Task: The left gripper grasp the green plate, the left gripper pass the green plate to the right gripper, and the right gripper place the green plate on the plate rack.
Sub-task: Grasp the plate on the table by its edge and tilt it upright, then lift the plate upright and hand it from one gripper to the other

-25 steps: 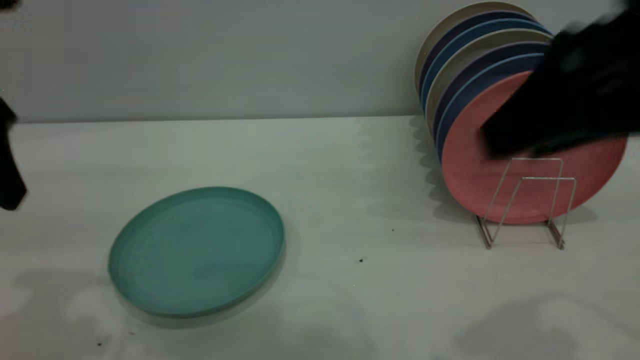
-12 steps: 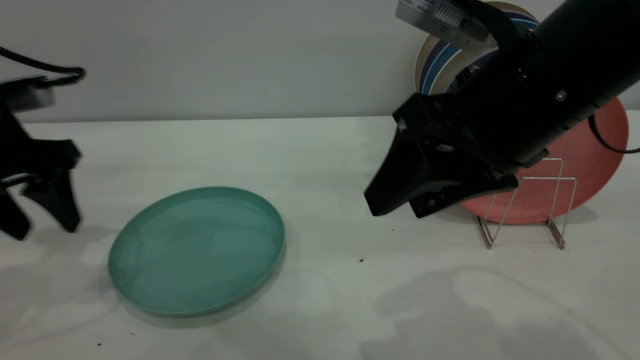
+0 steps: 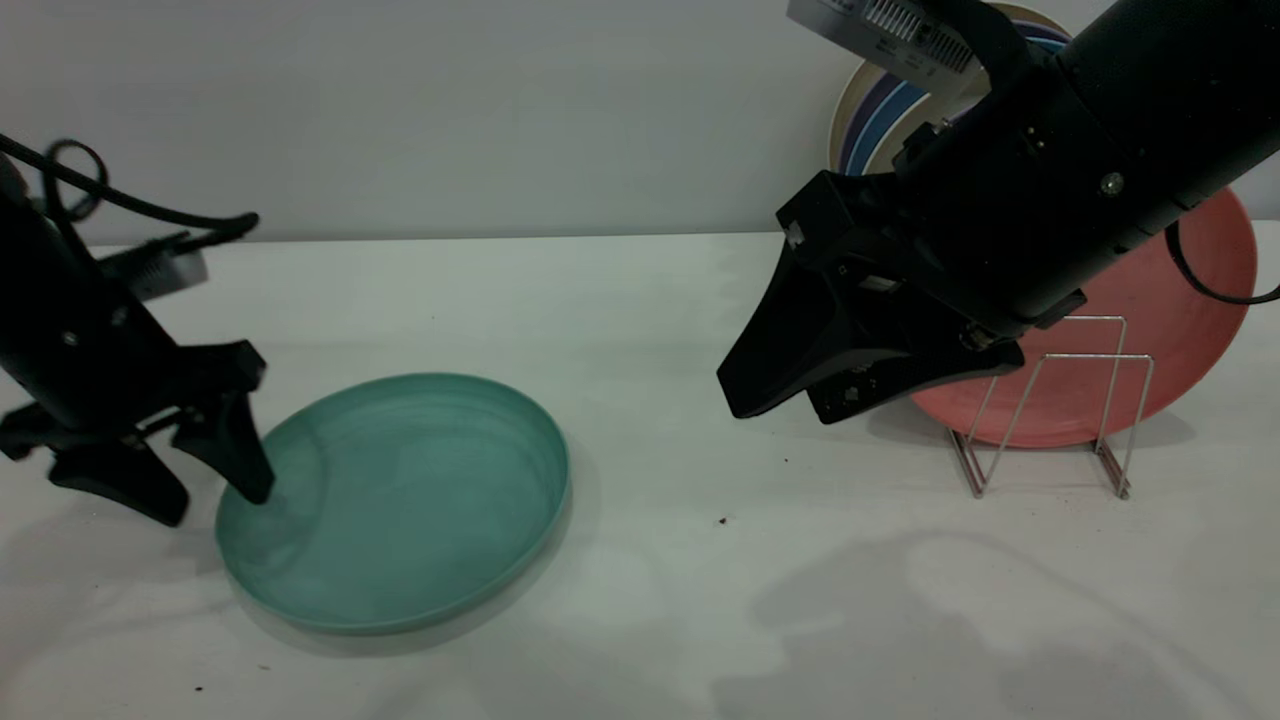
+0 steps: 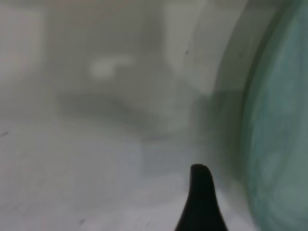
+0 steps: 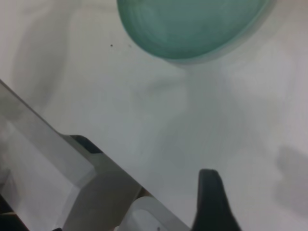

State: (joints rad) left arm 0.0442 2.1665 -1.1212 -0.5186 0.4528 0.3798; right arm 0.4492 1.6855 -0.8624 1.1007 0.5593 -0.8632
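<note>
The green plate [image 3: 400, 500] lies flat on the white table, left of centre. My left gripper [image 3: 212, 505] is open at the plate's left rim, with one finger over the inside of the plate and the other outside it. In the left wrist view one of its fingers [image 4: 199, 202] shows beside the plate [image 4: 284, 144]. My right gripper [image 3: 782, 410] hovers open above the table between the plate and the plate rack [image 3: 1050, 420]. The right wrist view shows one of its fingers [image 5: 209, 197] and the plate [image 5: 192, 24] farther off.
A pink plate [image 3: 1190, 300] stands in the rack, with blue plates [image 3: 880, 110] and cream plates behind it, partly hidden by my right arm. The rack's two front loops hold nothing. A grey wall runs behind the table.
My left gripper has come in from the left edge and lowered onto the green plate's left rim. My right gripper has shifted slightly left. The plate has not moved.
</note>
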